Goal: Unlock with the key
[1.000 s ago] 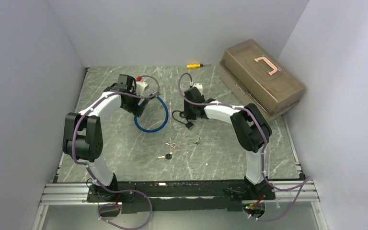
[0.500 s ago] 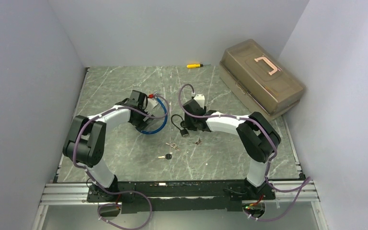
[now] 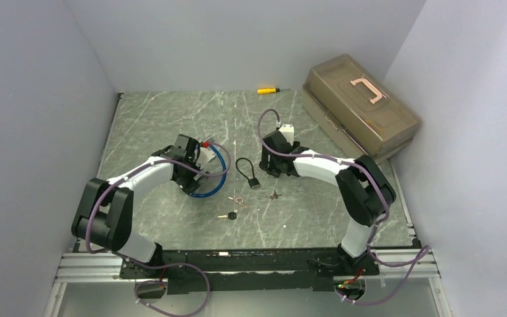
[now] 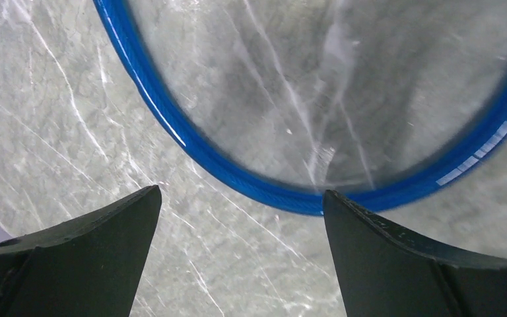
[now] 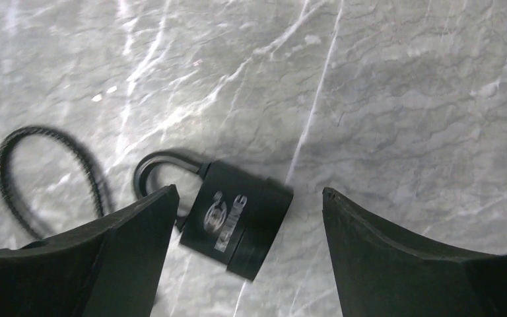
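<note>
A: What can't you make out from where you stand?

B: Quite a bit. From above, the fingers of the left gripper [image 4: 239, 198] and the right gripper [image 5: 247, 198] are tucked under their wrists, so I see only black lumps there. The blue cable [image 3: 216, 173] is half covered by the left arm, and in the left wrist view it runs off the top of the frame on both sides. 2 small metal bits lie near the padlock [image 3: 254, 183] — a ring of something [image 3: 238, 199] and a scrap [image 3: 274, 195] — and both are too small for me to name. Only 1 key [image 3: 231, 215], black-headed, reads clearly. It lies on the table [image 3: 165, 119] nearer the arm bases, apart from the padlock.

A: And the grippers themselves?

B: The wrist cameras settle that. The left one's 2 fingers stand wide apart over the marble, gripping nothing. The blue cable curves across just past the tips, and whether 1 tip touches it I cannot tell.

A: The right one?

B: Its jaws are spread too, with nothing clamped. The padlock lies flat on the table below the gap, with a thin black cord [image 5: 46, 172] looped beside its shackle — the lettering on its body is blurred. From above it is hidden under that gripper.
</note>
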You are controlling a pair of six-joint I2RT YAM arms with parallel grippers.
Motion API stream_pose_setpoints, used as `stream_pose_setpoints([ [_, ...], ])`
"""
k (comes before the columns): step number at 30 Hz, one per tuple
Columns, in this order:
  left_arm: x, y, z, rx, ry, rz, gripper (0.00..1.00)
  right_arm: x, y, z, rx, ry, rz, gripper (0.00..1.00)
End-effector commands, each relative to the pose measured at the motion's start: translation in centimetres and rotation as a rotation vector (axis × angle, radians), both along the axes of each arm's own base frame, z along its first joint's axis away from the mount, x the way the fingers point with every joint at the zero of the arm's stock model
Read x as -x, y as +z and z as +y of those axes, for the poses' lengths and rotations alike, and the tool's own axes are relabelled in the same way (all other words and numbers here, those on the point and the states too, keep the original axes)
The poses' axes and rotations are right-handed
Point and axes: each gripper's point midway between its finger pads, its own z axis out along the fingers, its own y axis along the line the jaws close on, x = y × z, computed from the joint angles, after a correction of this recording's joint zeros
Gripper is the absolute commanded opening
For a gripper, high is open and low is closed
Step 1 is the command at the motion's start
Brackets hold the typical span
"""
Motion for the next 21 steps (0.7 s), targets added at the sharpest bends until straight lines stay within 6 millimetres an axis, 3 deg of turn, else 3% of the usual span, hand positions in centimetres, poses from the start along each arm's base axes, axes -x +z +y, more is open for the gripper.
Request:
stream_pose_setpoints([
  [1,-0.2,4.6,-2.3,0.129,-0.007,-0.013,1.00,1.1,5.1,1.0,-0.008,0.044,-0.111,0.84],
  [7,-0.5,12.2,-4.5,0.261,-0.043,-0.067,0.99,7.2,7.3,4.1,-0.015,0.193,-0.147,0.83],
  [13,2.6,15.9,-5.7,0.420,-0.084,-0.019,0.99,14.3,5.3,10.0,-0.030,0.464,-0.128,0.79],
  [16,3.9,16.8,-5.3,0.481,-0.093,-0.028,0.99,15.6,3.9,12.1,-0.054,0.560,-0.107,0.77],
  [21,4.8,16.8,-2.6,0.555,-0.031,-0.025,0.99,15.5,3.0,14.3,-0.055,0.645,-0.110,0.73],
])
